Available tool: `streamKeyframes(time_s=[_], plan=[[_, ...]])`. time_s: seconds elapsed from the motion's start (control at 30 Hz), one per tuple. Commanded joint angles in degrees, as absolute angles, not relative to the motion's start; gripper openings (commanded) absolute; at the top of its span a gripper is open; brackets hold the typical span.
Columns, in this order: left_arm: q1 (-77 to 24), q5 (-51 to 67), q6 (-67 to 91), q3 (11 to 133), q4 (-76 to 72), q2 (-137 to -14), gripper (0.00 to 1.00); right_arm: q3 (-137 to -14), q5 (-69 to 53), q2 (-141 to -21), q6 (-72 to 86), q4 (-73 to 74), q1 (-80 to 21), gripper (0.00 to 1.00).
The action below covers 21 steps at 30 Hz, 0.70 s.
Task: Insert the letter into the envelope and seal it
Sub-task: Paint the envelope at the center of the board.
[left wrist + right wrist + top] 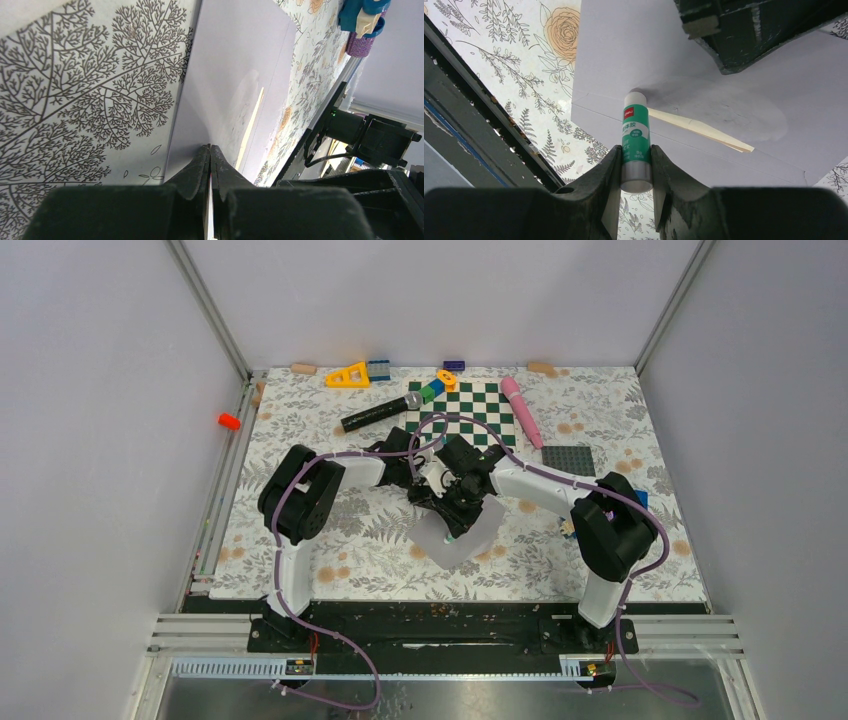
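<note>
The light grey envelope (pixel 468 545) lies on the floral table just in front of both grippers. In the left wrist view, the envelope (pixel 235 75) rises toward my left gripper (pixel 210 146). That gripper is shut, with a thin white sliver of paper between its fingers, seemingly the flap. A cream strip of the letter (pixel 699 131) peeks out at the envelope's mouth. My right gripper (pixel 634 150) is shut on a green and white glue stick (pixel 635 132). The stick's white tip touches the envelope (pixel 624 50) near a fold line. A dull smear marks the paper beside it.
A green checkerboard (pixel 470 410), a pink marker (pixel 522 410), a black microphone (pixel 380 412) and small blocks lie at the back. The dark grey studded plate (pixel 567 460) sits right of centre. A yellow triangle (pixel 347 375) lies at the far edge. The black front rail (pixel 484 130) runs close to the envelope.
</note>
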State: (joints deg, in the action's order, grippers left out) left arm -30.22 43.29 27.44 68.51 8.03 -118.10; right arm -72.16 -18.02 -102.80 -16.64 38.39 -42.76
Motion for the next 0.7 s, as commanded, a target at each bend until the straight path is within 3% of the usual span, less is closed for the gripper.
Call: streamKeyframes(time_s=[0.0,0.67], plan=[[-30.6,35.1,24.2,66.8,9.0,-118.3,0.00,-73.5,-13.3,-102.6,-16.8,38.9,-43.0,0.00],[-30.6,34.8,24.1,66.7,9.1,-118.0,0.00,-72.0,-12.2,-100.5,-17.3,39.0,-40.4,0.00]])
